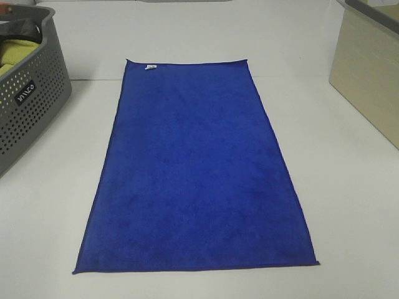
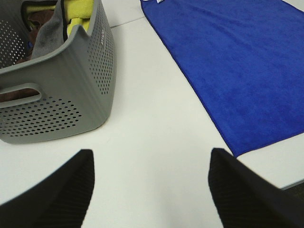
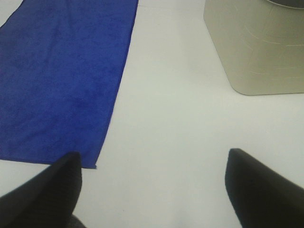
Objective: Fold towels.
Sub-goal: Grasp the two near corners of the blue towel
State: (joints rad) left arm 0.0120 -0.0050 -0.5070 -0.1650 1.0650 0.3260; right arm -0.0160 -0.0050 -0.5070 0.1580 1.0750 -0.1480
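Blue towel (image 1: pixel 196 174) lies flat, white tag (image 1: pixel 150 67) unreadable; left hand (image 2: pixel 151 152) and right hand (image 3: pixel 153 153) spread, empty

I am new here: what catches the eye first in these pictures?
The royal-blue towel lies spread flat in the middle of the white table, its white tag at the far edge. A grey perforated basket with a yellow-green cloth stands at the left, a beige box at the right.

Matt fuzzy microfibre cloth towel (image 1: pixel 196 171), smooth matt white table (image 1: pixel 349 187), perforated grey plastic basket (image 1: pixel 28 99)
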